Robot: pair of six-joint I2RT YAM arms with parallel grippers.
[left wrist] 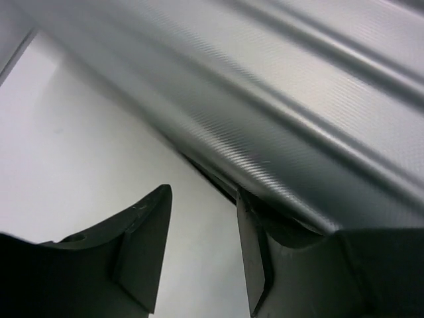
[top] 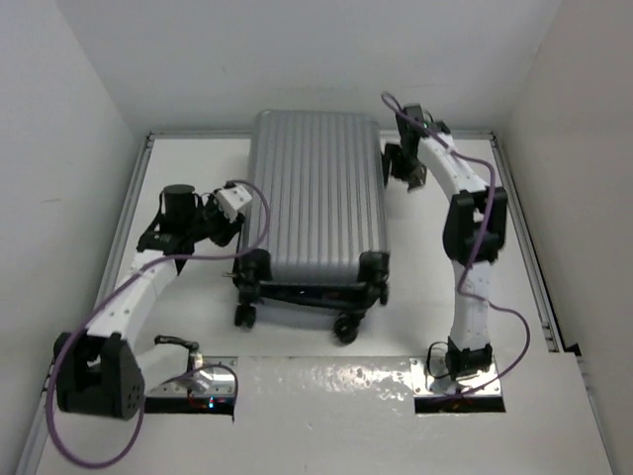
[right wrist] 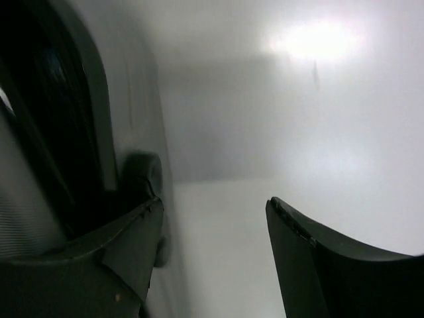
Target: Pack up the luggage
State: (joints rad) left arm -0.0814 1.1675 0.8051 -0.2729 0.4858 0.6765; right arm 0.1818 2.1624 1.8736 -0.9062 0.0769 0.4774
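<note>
A: Where is the luggage (top: 315, 193) found?
B: It is laid flat and shut in the middle of the table (top: 564, 416), ribbed shell up, wheels (top: 345, 330) toward the arms
A: How should it be handled?
B: A stiff, heavy, slick shell is expected, so hold is better taken at the side seam. The left gripper (left wrist: 202, 193) is partly open at its left edge, nothing held; the right gripper (right wrist: 213, 204) is likewise parted and empty by the right side, contact perhaps made, though blur leaves that unsettled

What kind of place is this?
Probably a robot test booth, not a bedroom: plain white walls box in a white table, a left arm and right arm are bolted at its near edge, and a closed silver-grey suitcase lies between them.
</note>
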